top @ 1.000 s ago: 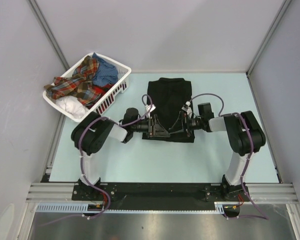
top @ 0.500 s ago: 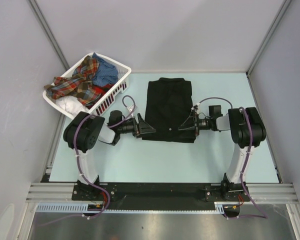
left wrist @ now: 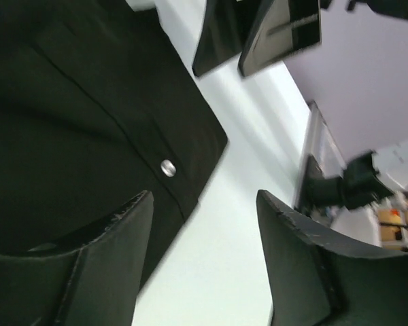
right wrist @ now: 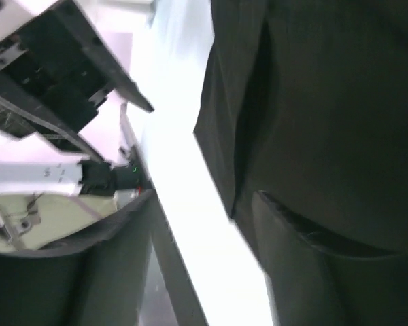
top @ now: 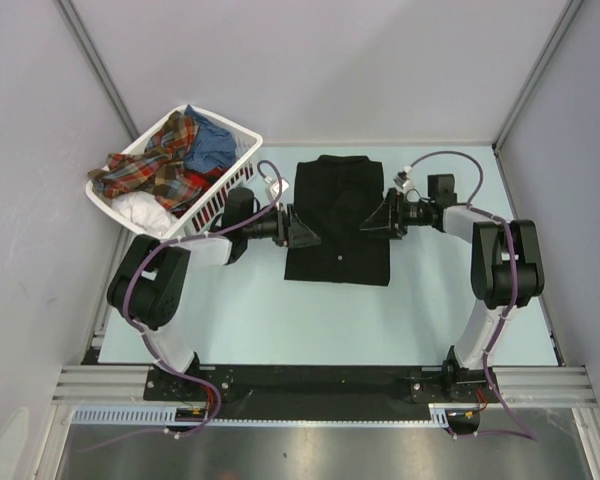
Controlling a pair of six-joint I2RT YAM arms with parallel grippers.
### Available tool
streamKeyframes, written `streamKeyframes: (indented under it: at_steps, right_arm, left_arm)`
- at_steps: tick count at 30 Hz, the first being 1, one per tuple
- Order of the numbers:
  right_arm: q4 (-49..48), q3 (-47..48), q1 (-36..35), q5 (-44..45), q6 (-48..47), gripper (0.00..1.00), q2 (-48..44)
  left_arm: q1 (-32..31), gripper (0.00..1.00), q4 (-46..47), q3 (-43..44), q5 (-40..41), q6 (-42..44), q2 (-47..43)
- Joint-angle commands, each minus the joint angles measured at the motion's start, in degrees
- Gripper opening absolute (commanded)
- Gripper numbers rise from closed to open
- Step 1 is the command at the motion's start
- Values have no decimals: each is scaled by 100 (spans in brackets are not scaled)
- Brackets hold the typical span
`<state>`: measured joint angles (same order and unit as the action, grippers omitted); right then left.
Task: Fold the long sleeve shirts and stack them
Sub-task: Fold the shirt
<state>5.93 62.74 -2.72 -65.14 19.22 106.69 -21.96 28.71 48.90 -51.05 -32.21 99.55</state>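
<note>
A black long sleeve shirt (top: 338,215) lies folded into a rectangle on the pale table. My left gripper (top: 300,228) is at its left edge and my right gripper (top: 376,219) at its right edge, both pointing inward. In the left wrist view the left gripper (left wrist: 204,198) is open over bare table, with the black shirt (left wrist: 75,122) and a snap button (left wrist: 168,168) beside its left finger. In the right wrist view the right gripper (right wrist: 204,198) is open, with the black shirt (right wrist: 326,102) behind its right finger. More long sleeve shirts, plaid (top: 150,165), blue (top: 212,146) and white (top: 140,210), sit in the basket.
A white slatted basket (top: 230,190) stands at the back left, close to the left arm's forearm. Grey walls with metal rails close in the table on three sides. The arm bases are bolted at the near edge.
Both grippers have come off the near half of the black shirt, moved apart to its sides and then farther back. Their jaws have narrowed somewhat. The shirt lies flat.
</note>
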Motion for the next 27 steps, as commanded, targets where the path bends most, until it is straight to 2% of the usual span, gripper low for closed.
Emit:
streamKeyframes:
  at_steps: [1, 9, 16, 19, 27]
  right_arm:
    - [-189, 754, -430, 1115, 29, 57, 562]
    - [-119, 1811, -976, 1987, -15, 55, 1195]
    - [-198, 2198, -1160, 1909, 205, 53, 1512]
    - [-172, 2383, -1204, 1900, 196, 46, 1600]
    - [4, 2664, -1178, 1760, 178, 13, 1583]
  left_arm:
    - [-63, 65, -419, 602, 646, 268, 468]
    - [16, 65, -718, 682, 1141, 496, 601]
    - [218, 67, -717, 690, 1158, 452, 601]
    - [297, 67, -718, 726, 1150, 452, 610]
    - [402, 68, -814, 752, 1150, 540, 583]
